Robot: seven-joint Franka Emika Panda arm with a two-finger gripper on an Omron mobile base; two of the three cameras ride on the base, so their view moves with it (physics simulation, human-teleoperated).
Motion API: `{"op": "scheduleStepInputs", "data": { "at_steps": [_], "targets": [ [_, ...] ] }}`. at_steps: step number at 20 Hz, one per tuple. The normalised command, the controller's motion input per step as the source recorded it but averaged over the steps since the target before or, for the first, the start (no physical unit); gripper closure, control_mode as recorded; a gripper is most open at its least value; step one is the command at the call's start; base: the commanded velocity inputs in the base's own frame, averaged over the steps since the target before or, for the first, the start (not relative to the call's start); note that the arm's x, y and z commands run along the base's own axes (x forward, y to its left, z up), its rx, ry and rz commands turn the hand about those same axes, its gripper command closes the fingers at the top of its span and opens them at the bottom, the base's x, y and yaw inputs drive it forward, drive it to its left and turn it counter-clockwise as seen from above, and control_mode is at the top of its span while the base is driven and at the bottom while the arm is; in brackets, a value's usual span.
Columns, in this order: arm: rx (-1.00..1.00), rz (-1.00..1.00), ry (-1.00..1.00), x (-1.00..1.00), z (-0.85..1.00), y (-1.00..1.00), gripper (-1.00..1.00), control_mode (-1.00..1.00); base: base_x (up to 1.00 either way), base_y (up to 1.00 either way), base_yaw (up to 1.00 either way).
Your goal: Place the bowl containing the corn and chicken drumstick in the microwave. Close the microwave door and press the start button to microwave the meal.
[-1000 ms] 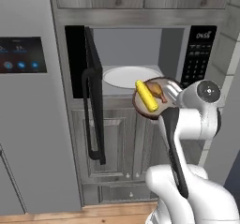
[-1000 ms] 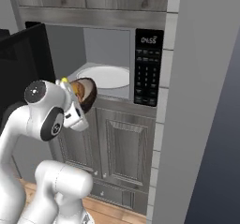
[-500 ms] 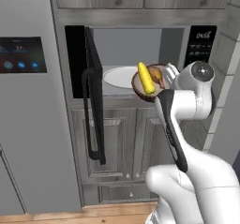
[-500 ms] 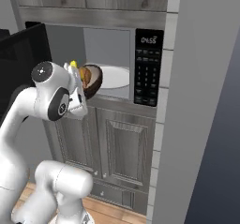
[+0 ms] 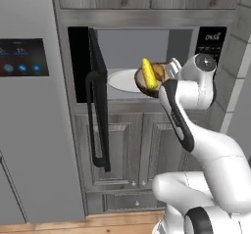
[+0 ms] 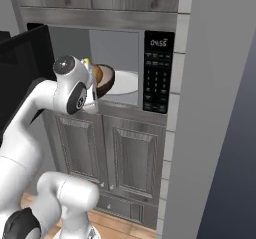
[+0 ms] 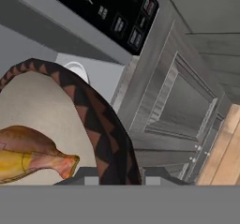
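- The round dark-brown wooden-looking bowl (image 5: pixel 151 82) is held up at the mouth of the black built-in microwave (image 5: pixel 147 64), right at the front edge of the opening and partly over the white turntable (image 5: pixel 123 80).
- A bright yellow corn cob (image 5: pixel 148 73) is seen lying across the bowl, and a small brown-orange chicken drumstick (image 7: pixel 35 148) is tucked next to it; in the hand view only the drumstick is seen on the bowl's pale inside.
- The bowl's rim (image 7: pixel 101 138) is pinched by the two-finger gripper (image 7: pixel 119 180), so the jaws are closed part-way onto the rim wall, with one finger inside and one outside as far as can be made out. The fingertips themselves are mostly hidden by the rim.
- The wide black microwave door (image 5: pixel 93 105) is swung fully open to the left, its long vertical black bar handle (image 5: pixel 96 125) standing out toward the camera.
- The button panel (image 6: pixel 156 73) with its lit display is found at the right of the cavity, just beside the bowl in the right base view.
- Grey panelled cabinet doors (image 6: pixel 107 153) are below the microwave, and a grey fridge with a dark screen (image 5: pixel 23 58) is off to the left.
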Motion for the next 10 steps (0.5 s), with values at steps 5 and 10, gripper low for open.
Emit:
{"op": "scheduleStepInputs", "data": {
  "at_steps": [5,10],
  "targets": [
    [0.02,0.00,0.00,0.61,-0.15,0.00,1.00,-1.00,0.00,0.00,0.00],
    [0.00,0.00,0.02,0.62,-0.17,0.00,1.00,-1.00,0.00,0.00,0.00]
  ]
}}
